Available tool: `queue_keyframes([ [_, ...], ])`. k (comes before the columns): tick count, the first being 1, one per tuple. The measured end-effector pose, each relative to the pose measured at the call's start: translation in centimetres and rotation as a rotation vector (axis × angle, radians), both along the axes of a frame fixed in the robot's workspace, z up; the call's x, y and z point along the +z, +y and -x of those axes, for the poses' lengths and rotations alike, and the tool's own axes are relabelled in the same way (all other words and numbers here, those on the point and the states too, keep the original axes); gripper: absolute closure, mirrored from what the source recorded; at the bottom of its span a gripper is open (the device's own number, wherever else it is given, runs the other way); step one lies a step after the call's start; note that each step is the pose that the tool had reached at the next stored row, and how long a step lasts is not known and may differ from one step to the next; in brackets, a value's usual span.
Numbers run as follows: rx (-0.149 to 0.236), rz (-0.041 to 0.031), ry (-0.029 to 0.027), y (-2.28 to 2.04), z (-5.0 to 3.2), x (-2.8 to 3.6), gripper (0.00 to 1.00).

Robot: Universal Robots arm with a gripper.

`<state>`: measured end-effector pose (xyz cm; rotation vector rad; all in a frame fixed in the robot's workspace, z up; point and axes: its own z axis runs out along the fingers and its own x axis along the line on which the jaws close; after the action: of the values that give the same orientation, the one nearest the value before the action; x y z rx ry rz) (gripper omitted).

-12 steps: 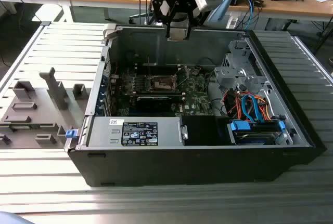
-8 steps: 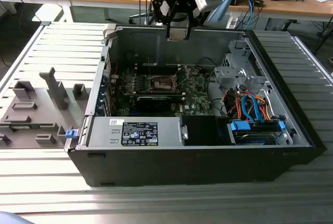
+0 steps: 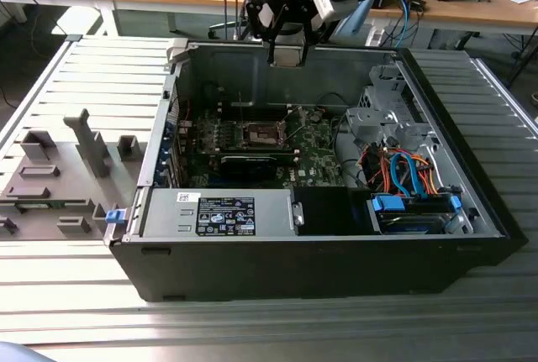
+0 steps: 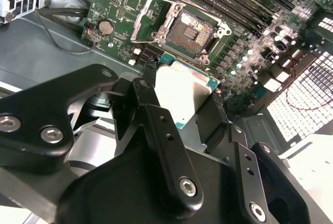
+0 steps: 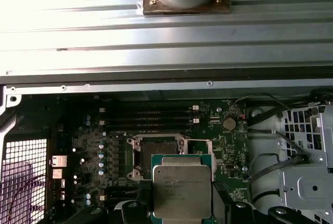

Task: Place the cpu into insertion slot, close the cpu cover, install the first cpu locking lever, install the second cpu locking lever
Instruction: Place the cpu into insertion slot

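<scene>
My gripper [image 5: 182,199] is shut on the cpu [image 5: 182,185], a flat square chip with a silver-grey top and green edge, gripped by two opposite sides between black fingers [image 4: 156,115]. In the exterior view the gripper [image 3: 286,53] hangs above the back wall of the open computer case. The insertion slot [image 4: 191,29] lies bare on the green board, dark with a metal rim, and the cpu [image 4: 182,91] hovers apart from it to one side. The cpu cover [image 4: 147,18] stands swung open beside the slot. The insertion slot [image 3: 261,133] sits mid-board in the exterior view.
The case walls [image 3: 252,64] ring the board. A long black expansion card [image 3: 252,160] lies in front of the slot, and a labelled power supply [image 3: 223,213] in front of that. A drive cage with blue and orange cables [image 3: 403,173] is on the exterior view's right. Grey fixtures [image 3: 59,177] stand outside on the left.
</scene>
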<state>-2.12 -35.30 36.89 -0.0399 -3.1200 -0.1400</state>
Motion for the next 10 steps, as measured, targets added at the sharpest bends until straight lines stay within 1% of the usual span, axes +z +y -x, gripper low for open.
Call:
queue_keyframes([
  [10,0.0,0.0,0.0,0.0,0.0,-0.17,0.46],
])
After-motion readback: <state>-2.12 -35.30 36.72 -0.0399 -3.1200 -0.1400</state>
